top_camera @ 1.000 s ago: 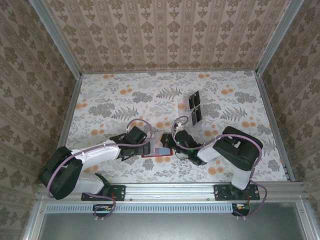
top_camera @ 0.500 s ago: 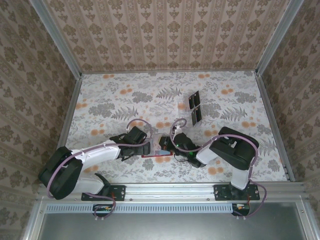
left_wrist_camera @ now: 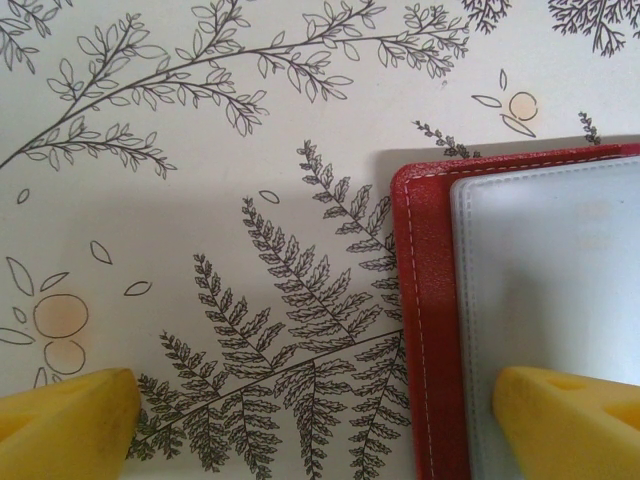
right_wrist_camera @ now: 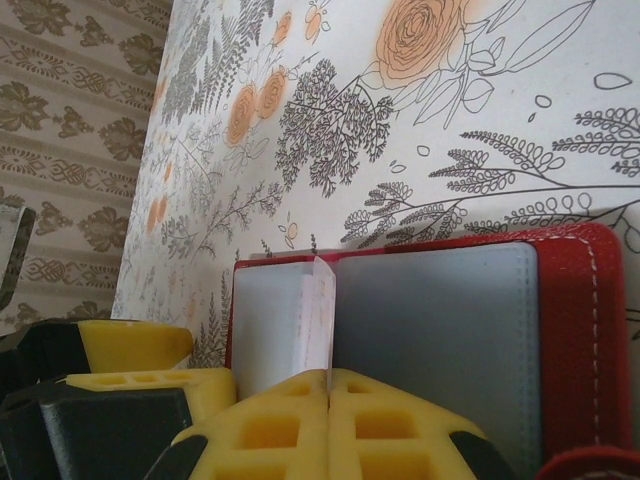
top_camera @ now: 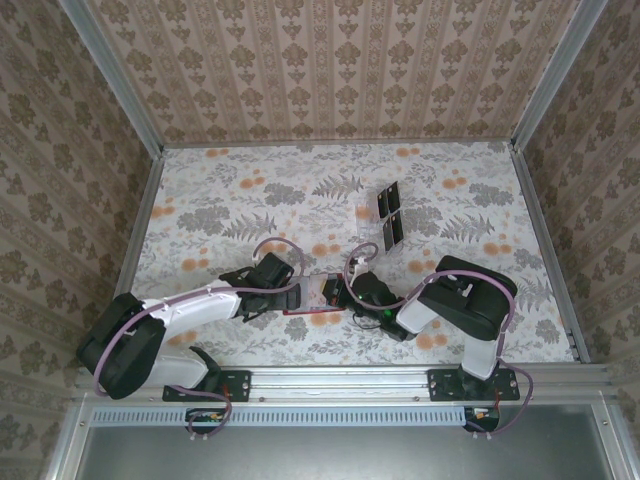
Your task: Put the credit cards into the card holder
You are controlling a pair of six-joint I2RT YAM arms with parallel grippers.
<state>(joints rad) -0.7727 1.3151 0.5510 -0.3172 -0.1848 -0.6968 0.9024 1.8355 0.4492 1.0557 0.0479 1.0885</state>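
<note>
The red, roughly square folding card holder lay open on the flower-printed table near its front edge, between the two grippers; its pale grey inside faced up within a stitched red border.

From the right wrist view a thin pale inner leaf stood upright along the fold of the card holder; its lower end ran into the seam of the right gripper, whose yellow fingers were pressed together on it.

The right arm was folded, elbow out to the right, forearm low and reaching left to the right gripper.

The left arm lay stretched low to the right; the left gripper pointed down, its fingers spread wide, one tip over the pale lining, the other over bare table.

The dark, flat credit cards stood well apart, farther back in a clear plastic rack.
</note>
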